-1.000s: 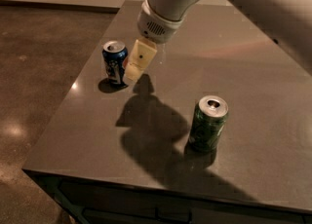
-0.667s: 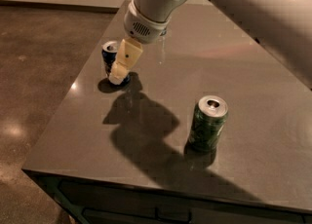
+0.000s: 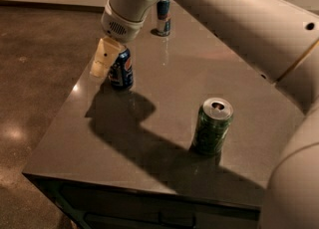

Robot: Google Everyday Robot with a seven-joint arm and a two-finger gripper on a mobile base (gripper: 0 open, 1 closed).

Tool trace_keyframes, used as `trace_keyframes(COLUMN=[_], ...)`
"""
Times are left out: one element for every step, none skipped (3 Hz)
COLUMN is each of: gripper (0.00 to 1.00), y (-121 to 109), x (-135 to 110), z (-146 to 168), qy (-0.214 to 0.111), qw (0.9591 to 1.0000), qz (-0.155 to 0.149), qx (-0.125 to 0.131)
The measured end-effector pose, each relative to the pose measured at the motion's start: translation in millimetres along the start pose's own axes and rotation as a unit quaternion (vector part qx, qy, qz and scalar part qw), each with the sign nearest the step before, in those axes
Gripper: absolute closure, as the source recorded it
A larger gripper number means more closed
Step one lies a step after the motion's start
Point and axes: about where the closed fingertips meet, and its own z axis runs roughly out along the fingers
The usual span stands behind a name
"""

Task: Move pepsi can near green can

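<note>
The pepsi can (image 3: 122, 71) stands upright near the table's far left edge. My gripper (image 3: 117, 64) is lowered over it from above. One pale finger (image 3: 102, 57) shows just left of the can; the other is hidden behind it. The can's top is covered by the wrist, so the jaws look spread around the can, with no squeeze visible. The green can (image 3: 213, 127) stands upright to the right and nearer the front, well apart from the pepsi can.
A slimmer blue-and-silver can (image 3: 163, 16) stands at the back of the dark table (image 3: 149, 163). My arm crosses the upper right of the view. The table's left and front edges drop to the floor.
My gripper has moved left and down, from beside and in front of the pepsi can to over it. Neither can has shifted on the table.
</note>
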Motion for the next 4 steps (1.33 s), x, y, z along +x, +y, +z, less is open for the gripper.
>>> trace_keyframes(gripper=[0.32,0.55,0.86,1.00], y=[-9,-17,-22,-21], x=[-5,-1,7,14], z=[6,1,-18,-38], qy=[0.002,0.000,-0.005,-0.001], qw=[1.0000,1.0000,0.9998,0.9995], qz=[-0.001,0.000,-0.011,-0.021], qx=[-0.002,0.005,0.017,0.024])
